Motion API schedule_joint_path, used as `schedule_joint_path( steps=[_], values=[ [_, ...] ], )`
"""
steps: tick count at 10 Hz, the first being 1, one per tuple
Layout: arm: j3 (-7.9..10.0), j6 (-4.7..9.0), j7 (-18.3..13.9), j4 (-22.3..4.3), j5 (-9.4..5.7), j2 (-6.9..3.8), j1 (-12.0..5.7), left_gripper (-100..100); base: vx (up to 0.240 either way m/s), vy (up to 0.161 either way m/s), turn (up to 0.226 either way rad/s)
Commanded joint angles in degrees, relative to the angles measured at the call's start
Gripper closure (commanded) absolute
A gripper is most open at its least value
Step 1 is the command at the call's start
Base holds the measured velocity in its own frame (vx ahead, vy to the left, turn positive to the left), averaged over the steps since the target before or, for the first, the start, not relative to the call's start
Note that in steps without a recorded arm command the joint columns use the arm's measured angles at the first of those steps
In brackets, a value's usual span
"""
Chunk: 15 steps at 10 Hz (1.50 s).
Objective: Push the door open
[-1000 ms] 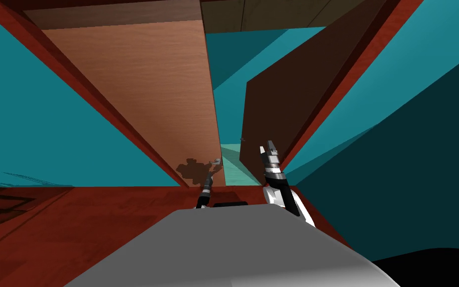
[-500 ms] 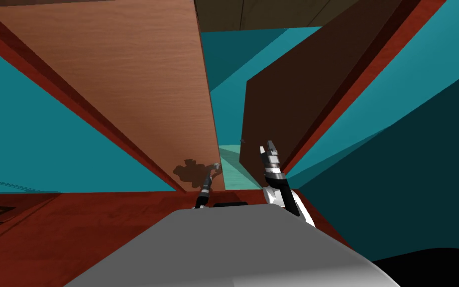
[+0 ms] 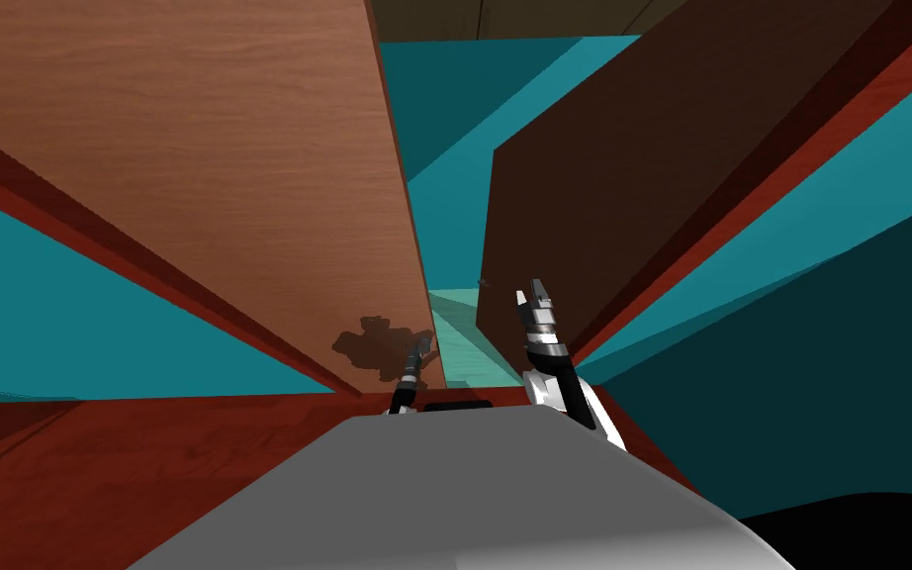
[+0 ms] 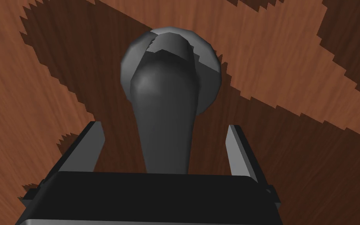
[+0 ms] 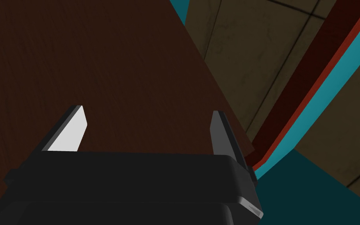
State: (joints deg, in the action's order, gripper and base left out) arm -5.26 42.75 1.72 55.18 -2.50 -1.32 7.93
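- Step in hand, my read: the left arm is shoving the door leaf at its handle to swing it wider
- door (image 3: 246,148): light brown wood leaf, left of centre in the head view and ajar; beyond its free edge a narrow gap shows pale teal floor (image 3: 454,317), with a dark brown panel (image 3: 583,198) on the gap's other side
- left gripper (image 3: 422,344): low on the leaf, right by the free edge, with its shadow (image 3: 370,346) on the wood beside it
- Left wrist view: a dark grey lever handle (image 4: 165,117) on a round rose (image 4: 206,78) runs between the fingers toward the gripper body
- The left gripper's fingers are spread, one each side of the lever with a gap on both sides, so nothing is clamped; can't tell if the tips touch the wood
- right gripper (image 3: 533,292): raised in front of the dark panel, fingers apart, nothing between them
- To do it well:
  - push near the free edge for best leverage
  - keep the force square to the leaf and follow its arc
  - keep the lever centred between the fingers so the gripper can't slide off sideways
  - bring the base forward with the arm
- Risks: a finger may snag on the lever as the leaf's angle changes, and the right gripper is near the dark panel, so keep it clear in the gap
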Motion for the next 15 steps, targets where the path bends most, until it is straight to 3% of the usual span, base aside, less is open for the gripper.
schedule_joint_path(
  steps=[1, 2, 7, 15],
  values=[
    [0.00, 0.00, 0.0, 0.0, 0.00, 0.00, 0.00, -100, 0.080, -0.001, -0.004],
    [0.00, 0.00, 0.0, 0.0, 0.00, 0.00, 0.00, 100, -0.009, -0.001, 0.006],
    [0.00, 0.00, 0.0, 0.0, 0.00, 0.00, 0.00, 100, -0.009, 0.001, -0.003],
    [3.92, -0.16, 1.7, -0.6, -1.64, -1.24, -1.03, 100, 0.179, -0.038, 0.054]
  ],
)
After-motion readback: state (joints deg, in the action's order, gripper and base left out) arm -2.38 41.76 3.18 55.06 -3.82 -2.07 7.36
